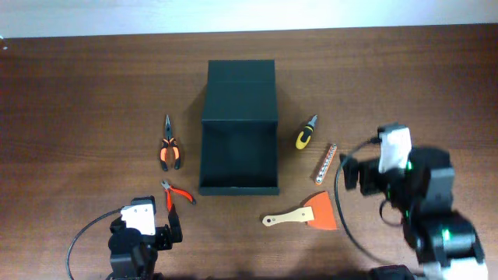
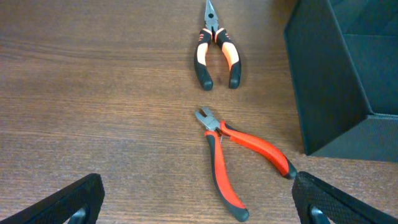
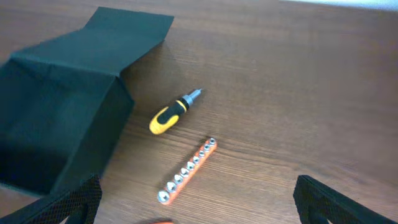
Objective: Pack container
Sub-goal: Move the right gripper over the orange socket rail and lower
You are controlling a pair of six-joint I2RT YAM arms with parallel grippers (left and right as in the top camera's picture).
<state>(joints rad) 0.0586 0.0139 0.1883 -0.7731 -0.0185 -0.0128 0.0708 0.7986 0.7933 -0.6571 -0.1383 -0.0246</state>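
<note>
Overhead alone shows container point(image 1: 239, 152), pliers point(image 1: 170, 149), screwdriver point(image 1: 306, 133) together.

Container point(image 1: 238, 155) open (pliers point(image 1: 170, 149) beside).

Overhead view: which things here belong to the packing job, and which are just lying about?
Belong to the job: open dark green cardboard box; probably, as its contents, orange-and-black needle-nose pliers, red-handled cutters, yellow-and-black stubby screwdriver, orange socket rail, orange scraper with wooden handle.
Lying about: nothing evident; otherwise only the brown wooden table beneath.
</note>
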